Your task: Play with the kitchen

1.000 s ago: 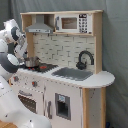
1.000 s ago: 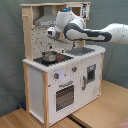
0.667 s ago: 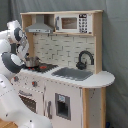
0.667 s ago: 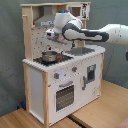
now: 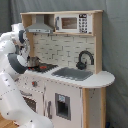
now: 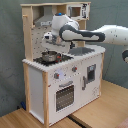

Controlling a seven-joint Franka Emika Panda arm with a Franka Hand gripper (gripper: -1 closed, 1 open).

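Observation:
The kitchen is a toy of light wood and white panels, seen in both exterior views. Its stovetop carries a small metal pot. A grey sink with a black faucet lies beside the stovetop. The oven door is shut. My gripper hangs just above the pot, under the grey hood. In the first exterior view the white arm hides part of the gripper.
A toy microwave sits in the top shelf. The kitchen stands on a wooden tabletop before a grey curtain. In the first exterior view the arm's base fills the lower left.
In the second exterior view the gripper has shifted slightly left and down, closer to the pot. The pot and the kitchen doors have not moved.

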